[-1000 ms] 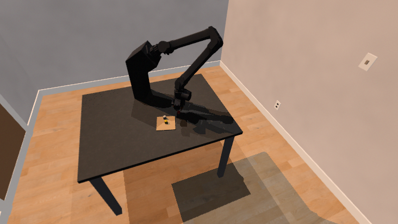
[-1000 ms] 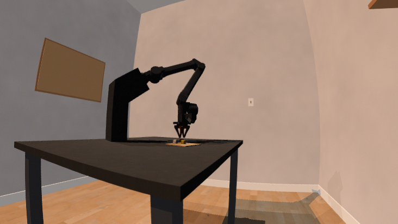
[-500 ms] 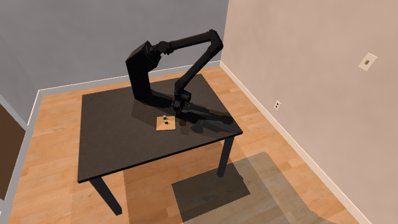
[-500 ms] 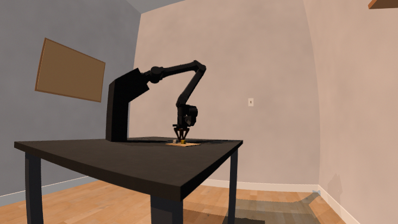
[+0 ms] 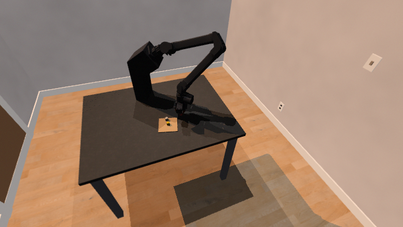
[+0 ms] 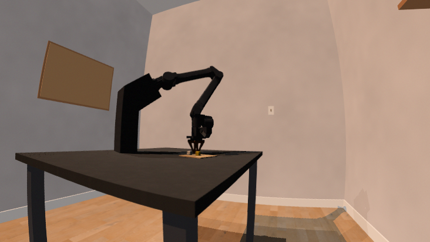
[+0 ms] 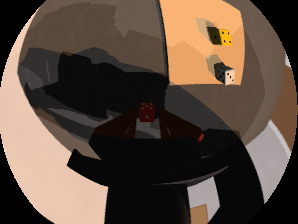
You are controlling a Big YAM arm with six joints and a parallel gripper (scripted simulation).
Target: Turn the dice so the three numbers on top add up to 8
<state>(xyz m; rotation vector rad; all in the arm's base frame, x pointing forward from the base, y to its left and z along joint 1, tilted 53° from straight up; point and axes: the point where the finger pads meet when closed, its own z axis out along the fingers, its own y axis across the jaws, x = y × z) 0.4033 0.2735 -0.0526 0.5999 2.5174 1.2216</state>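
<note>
In the wrist view, the gripper (image 5: 180, 114) (image 6: 197, 151) (image 7: 147, 110) stands partly open at centre, the red die (image 7: 147, 112) between its fingertips, contact unclear; rightward and up lies the mat (image 5: 162, 128) (image 6: 208, 156) (image 7: 192, 67), where that die probably must go.

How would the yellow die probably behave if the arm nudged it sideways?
The yellow die has flat faces, so it would probably slide or tip onto another face rather than roll freely. Its small cube shape suggests it's light and unlikely to flex.

yellow die (image 5: 168, 123) (image 6: 197, 153) (image 7: 223, 36), white die (image 5: 166, 118) (image 6: 188, 153) (image 7: 227, 75): on tan mat (image 5: 164, 128) (image 6: 207, 156) (image 7: 192, 60) | red die (image 7: 147, 112): off mat
</note>
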